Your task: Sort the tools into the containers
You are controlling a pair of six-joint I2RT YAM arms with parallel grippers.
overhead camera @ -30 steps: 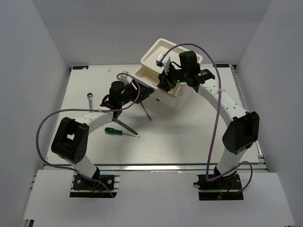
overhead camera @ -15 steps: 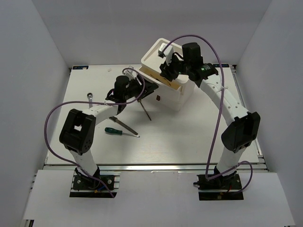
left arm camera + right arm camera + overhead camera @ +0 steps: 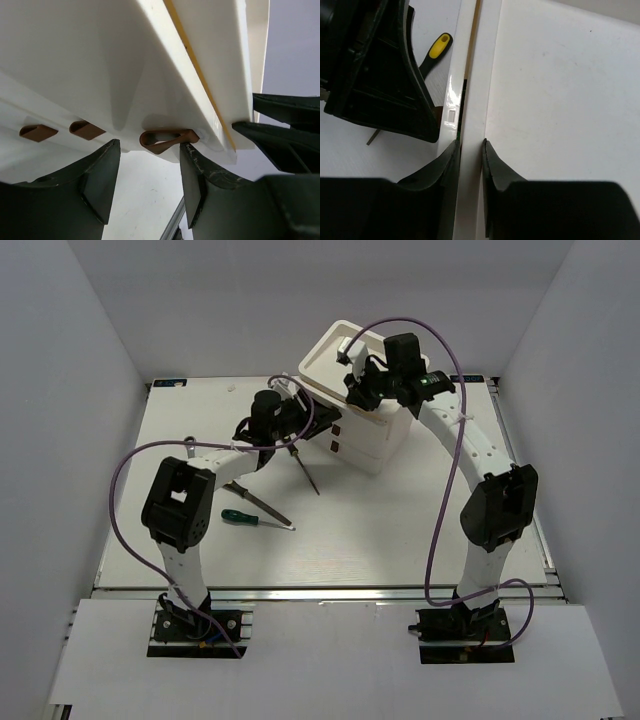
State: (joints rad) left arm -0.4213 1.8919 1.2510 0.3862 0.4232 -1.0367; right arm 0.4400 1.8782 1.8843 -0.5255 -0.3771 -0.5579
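Note:
The white stacked drawer box (image 3: 382,445) stands at the back centre, its rimmed tray top (image 3: 332,348) lying level. My right gripper (image 3: 357,390) is shut on the tray's near rim (image 3: 470,100), one finger on each side. My left gripper (image 3: 318,423) is open at the box's front, its fingers either side of the top drawer's red-brown tab (image 3: 167,141). A grey wrench (image 3: 190,445), a green-black screwdriver (image 3: 243,517), a long dark tool (image 3: 266,506) and a thin shaft (image 3: 308,472) lie on the table. A yellow-black handle (image 3: 438,47) shows beside the left gripper.
Two lower red-brown tabs (image 3: 39,132) show on the box's front in the left wrist view. Grey walls enclose the white table (image 3: 400,530) on three sides. Purple cables loop above both arms.
The top drawer, pulled out to the left a second ago, has slid into the box. My left gripper moved right up to the box's front. My right gripper moved to and closed on the tray rim.

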